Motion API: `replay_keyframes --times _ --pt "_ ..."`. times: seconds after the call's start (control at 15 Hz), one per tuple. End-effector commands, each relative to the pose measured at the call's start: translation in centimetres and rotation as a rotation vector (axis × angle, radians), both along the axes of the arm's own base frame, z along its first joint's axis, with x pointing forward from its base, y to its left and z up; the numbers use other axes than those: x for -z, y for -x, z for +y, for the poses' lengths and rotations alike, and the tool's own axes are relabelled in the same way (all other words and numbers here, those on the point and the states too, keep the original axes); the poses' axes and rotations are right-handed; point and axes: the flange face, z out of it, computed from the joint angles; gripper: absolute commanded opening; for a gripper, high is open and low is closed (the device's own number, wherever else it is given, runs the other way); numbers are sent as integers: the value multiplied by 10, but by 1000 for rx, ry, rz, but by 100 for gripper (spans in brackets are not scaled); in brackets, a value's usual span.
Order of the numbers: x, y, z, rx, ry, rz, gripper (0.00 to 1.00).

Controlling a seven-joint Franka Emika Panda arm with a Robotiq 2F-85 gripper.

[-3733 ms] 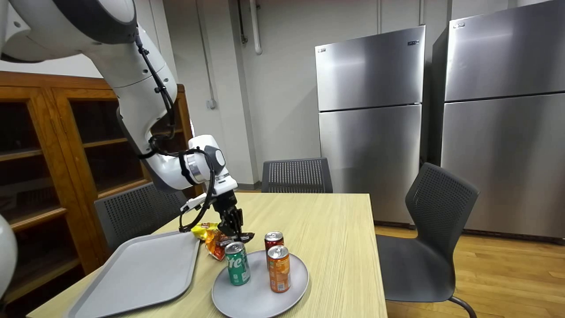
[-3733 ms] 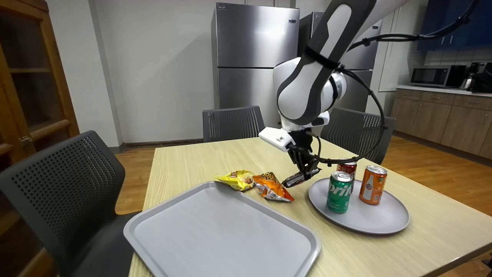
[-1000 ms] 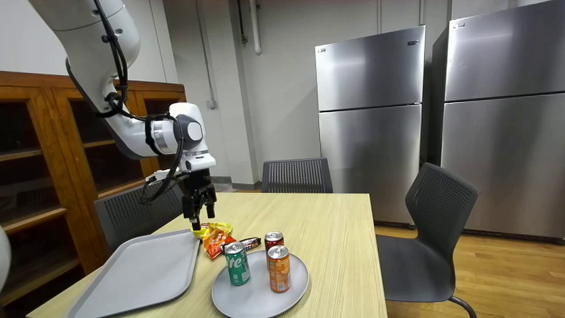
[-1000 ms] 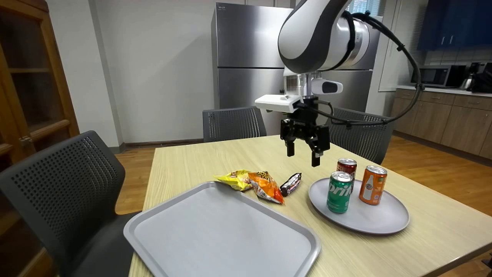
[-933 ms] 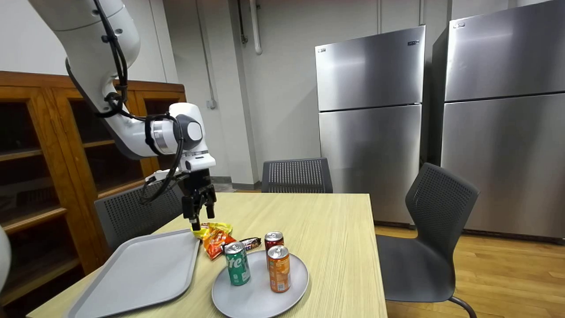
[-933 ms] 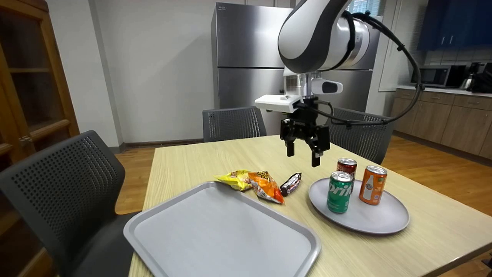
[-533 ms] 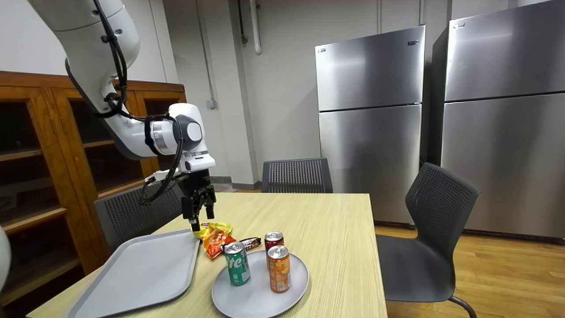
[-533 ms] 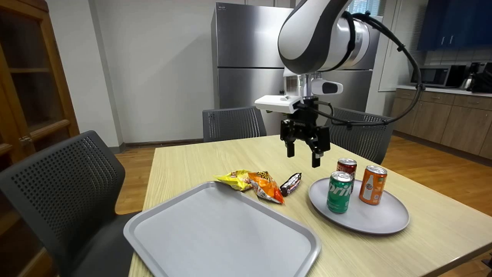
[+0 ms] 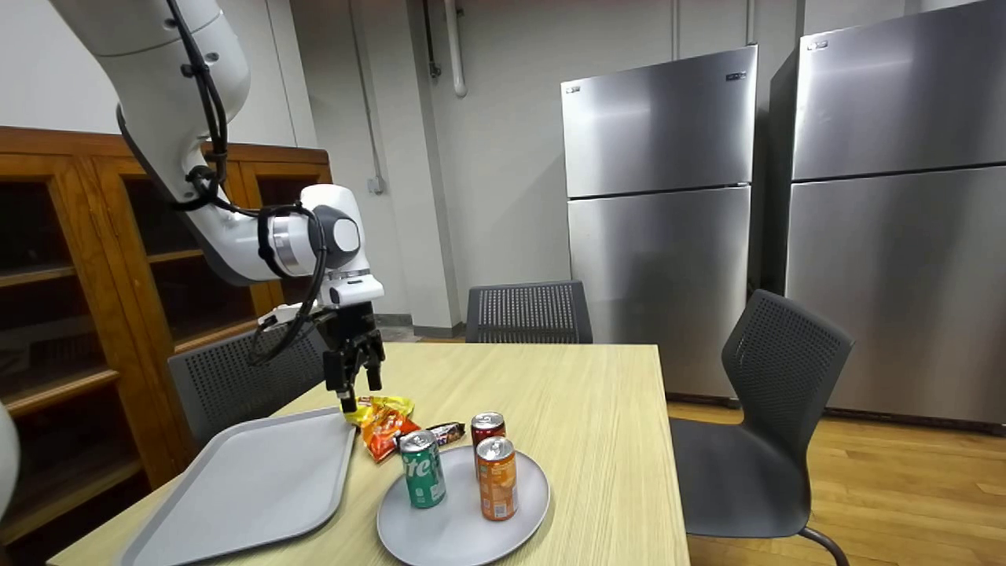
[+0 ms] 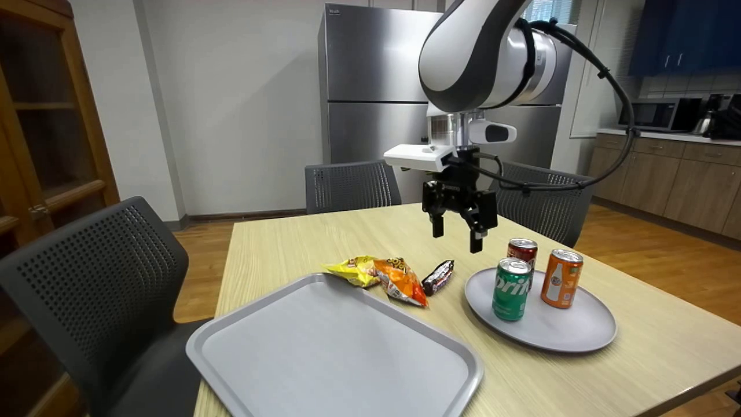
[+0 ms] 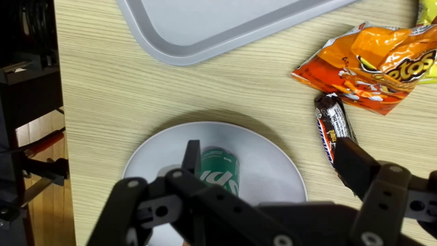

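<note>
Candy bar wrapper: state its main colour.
The wrapper is mostly dark brown, clearest in the wrist view.

Brown candy bar [image 10: 438,278] on tabletop [image 10: 295,246]

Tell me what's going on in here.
A robot arm hovers over the table, its pincer open and holding nothing. Near a gray tray lie a brown-wrapped candy bar, a Cheetos bag and a yellow snack bag. A Sprite can, an orange soda can and a dark red can stand on a round gray plate.
</note>
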Motion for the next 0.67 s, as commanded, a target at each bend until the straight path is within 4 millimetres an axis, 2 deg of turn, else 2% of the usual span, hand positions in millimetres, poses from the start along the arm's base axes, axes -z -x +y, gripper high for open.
replay_keyframes --times 0.0,0.27,0.6 --pt "-4 1 -4 4 5 -27 100" --pt "-4 1 -17 23 6 -67 100" --pt "4 2 -48 62 -16 -88 100"
